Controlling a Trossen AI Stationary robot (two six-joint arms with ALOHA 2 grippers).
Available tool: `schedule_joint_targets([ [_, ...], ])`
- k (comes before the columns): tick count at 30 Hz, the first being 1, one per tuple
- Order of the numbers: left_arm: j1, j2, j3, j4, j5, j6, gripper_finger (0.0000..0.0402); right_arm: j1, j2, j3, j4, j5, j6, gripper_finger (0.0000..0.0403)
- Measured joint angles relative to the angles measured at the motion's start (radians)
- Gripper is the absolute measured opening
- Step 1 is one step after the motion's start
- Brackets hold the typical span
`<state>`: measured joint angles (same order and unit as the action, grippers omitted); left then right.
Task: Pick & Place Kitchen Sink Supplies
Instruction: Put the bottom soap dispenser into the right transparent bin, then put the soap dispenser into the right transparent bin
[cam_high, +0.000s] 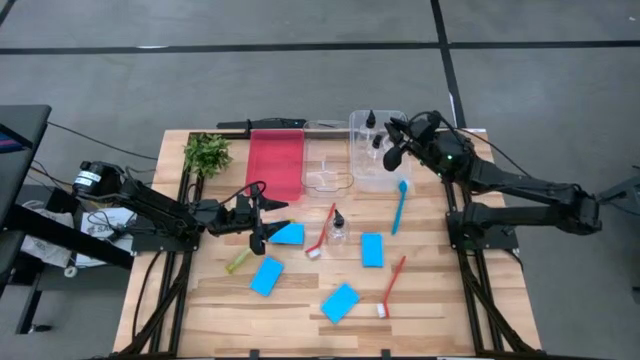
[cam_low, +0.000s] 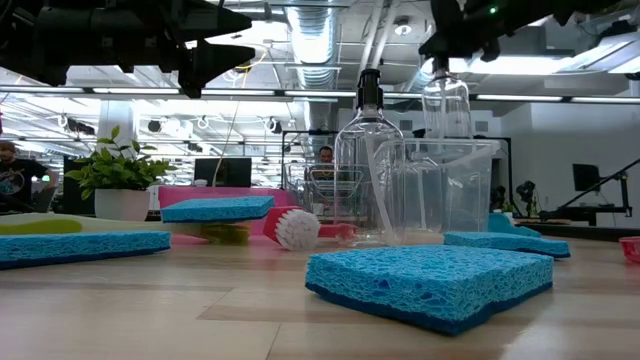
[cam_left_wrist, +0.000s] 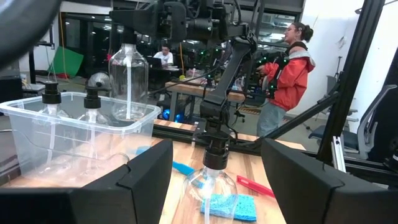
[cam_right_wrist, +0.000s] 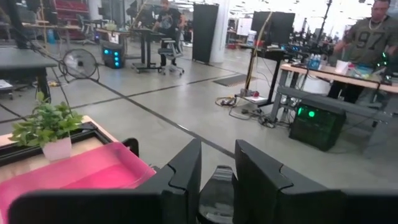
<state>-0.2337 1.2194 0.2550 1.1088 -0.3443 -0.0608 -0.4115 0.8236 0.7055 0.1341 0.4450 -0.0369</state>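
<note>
High view: right gripper (cam_high: 392, 148) at 1 o'clock of the table, above the clear tray (cam_high: 362, 178), fingers clamped on the black cap of a clear bottle (cam_high: 392, 156) held over that tray (low view shows the bottle hanging clear of the tray rim). Two more capped bottles (cam_high: 369, 119) standing in the same tray. Left gripper (cam_high: 262, 218) low over the boards at 9 o'clock of centre, fingers spread wide, nothing between them; tips just beside a blue sponge (cam_high: 288, 234). Fourth bottle (cam_high: 339, 228) upright on the table near centre, directly ahead of the left fingers in the left wrist view.

Three other sponges (cam_high: 266, 276) on the table: one at 7 o'clock, one at 6 o'clock, one at 4 o'clock of centre. Red brush (cam_high: 322, 234) lying beside the centre bottle, second red brush (cam_high: 390, 287) at 5 o'clock, blue brush (cam_high: 399, 207) at 2 o'clock leaning off the clear tray's edge, yellow-green brush (cam_high: 237, 261) at 8 o'clock. Red tray (cam_high: 275, 163) at 11 o'clock, plant sprig (cam_high: 207, 153) beside it at 10 o'clock
</note>
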Motion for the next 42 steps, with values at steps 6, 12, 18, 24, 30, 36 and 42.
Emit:
schedule_joint_targets([
  [6, 0.000, 0.000, 0.000, 0.000, 0.000, 0.000, 0.0248, -0.004, 0.008, 0.000, -0.005, 0.006, 0.037, 0.0079],
  [12, 0.000, 0.000, 0.000, 0.000, 0.000, 0.000, 0.0248, -0.004, 0.009, 0.000, -0.049, 0.033, 0.047, 0.0091],
  [18, 0.000, 0.000, 0.000, 0.000, 0.000, 0.000, 0.0248, -0.004, 0.009, -0.007, -0.073, 0.035, 0.047, 0.0077],
  [24, 0.000, 0.000, 0.000, 0.000, 0.000, 0.000, 0.0248, -0.004, 0.009, -0.027, -0.091, 0.081, 0.064, 0.0096],
  [30, 0.000, 0.000, 0.000, 0.000, 0.000, 0.000, 0.0248, -0.004, 0.009, -0.027, -0.105, 0.084, 0.065, 0.0082],
  [36, 0.000, 0.000, 0.000, 0.000, 0.000, 0.000, 0.0248, -0.004, 0.009, -0.026, -0.124, 0.081, 0.065, 0.0059],
  [42, 0.000, 0.000, 0.000, 0.000, 0.000, 0.000, 0.0248, -0.004, 0.009, -0.026, -0.131, 0.081, 0.065, 0.0055],
])
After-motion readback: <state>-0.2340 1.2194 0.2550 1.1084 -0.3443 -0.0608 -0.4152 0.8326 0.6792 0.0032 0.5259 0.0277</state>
